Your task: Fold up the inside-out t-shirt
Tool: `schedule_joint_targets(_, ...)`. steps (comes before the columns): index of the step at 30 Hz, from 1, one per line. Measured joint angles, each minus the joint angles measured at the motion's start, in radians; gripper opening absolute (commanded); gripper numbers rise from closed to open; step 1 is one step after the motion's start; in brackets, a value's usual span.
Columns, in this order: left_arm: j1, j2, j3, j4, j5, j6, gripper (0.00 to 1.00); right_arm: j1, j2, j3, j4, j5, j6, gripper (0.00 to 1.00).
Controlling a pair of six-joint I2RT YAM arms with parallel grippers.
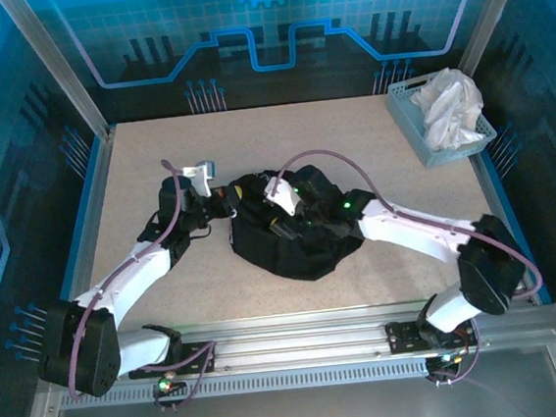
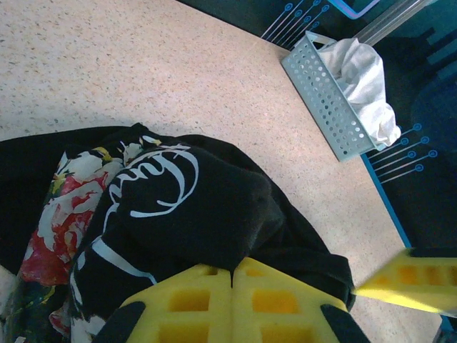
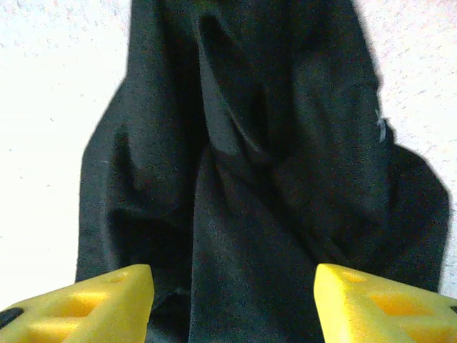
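Black t-shirt (image 1: pixel 296 241) lies bunched in a heap at the middle of the table (image 1: pixel 155 161), between your two arms and well apart from the basket (image 1: pixel 429 140) of white cloth (image 1: pixel 450 103) in the far right corner. Your left gripper (image 2: pixel 232 275) has its fingers pressed flat together at a raised fold near the flowered print (image 2: pixel 64 207); you cannot tell whether cloth is actually caught between them. Your right gripper (image 3: pixel 232 271) stands wide above dark, creased cloth, holding nothing.

The main risk is that pinch. If it has caught nothing, a lift leaves the heap where it is. If it has caught several layers at once, a pull likely drags the whole lump across the table instead of opening it out, and the creases tighten. With both grippers so close over the same heap, your right fingers could also snag a loose fold or bump the left arm. Nothing lies flat yet, so folding now would probably lock in the bunching.
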Motion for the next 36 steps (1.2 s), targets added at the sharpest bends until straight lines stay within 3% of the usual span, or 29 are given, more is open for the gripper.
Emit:
schedule_joint_targets(1, 0.000, 0.000, -0.001, 0.000, 0.003, 0.000, 0.00, -0.001, 0.038, 0.021, -0.004, 0.001, -0.008, 0.55)
schedule_joint_targets(5, 0.000, -0.002, -0.006, 0.000, 0.006, 0.000, 0.00, -0.008, 0.129, 0.078, -0.027, 0.007, -0.031, 0.13)
schedule_joint_targets(8, 0.000, -0.005, -0.008, -0.003, 0.005, 0.000, 0.00, -0.028, 0.117, 0.079, -0.050, -0.005, -0.035, 0.00)
schedule_joint_targets(12, 0.000, -0.023, -0.008, -0.009, -0.005, -0.008, 0.00, -0.060, -0.019, 0.064, -0.065, -0.079, -0.018, 0.00)
schedule_joint_targets(15, 0.000, -0.037, -0.008, -0.007, -0.022, -0.026, 0.00, -0.095, -0.214, 0.039, -0.056, -0.160, 0.013, 0.00)
schedule_joint_targets(20, 0.003, -0.043, -0.005, 0.025, -0.025, -0.083, 0.00, -0.208, -0.434, 0.029, 0.022, -0.261, 0.099, 0.00)
schedule_joint_targets(23, 0.012, -0.043, 0.014, 0.058, -0.024, -0.135, 0.00, -0.252, -0.438, 0.049, 0.044, -0.273, 0.147, 0.00)
schedule_joint_targets(31, 0.024, -0.061, 0.084, 0.169, 0.006, -0.226, 0.00, -0.258, -0.376, 0.108, 0.020, -0.271, 0.188, 0.00)
schedule_joint_targets(36, 0.083, -0.099, 0.084, 0.181, 0.006, -0.241, 0.00, -0.255, -0.461, -0.076, 0.031, -0.297, 0.171, 0.03)
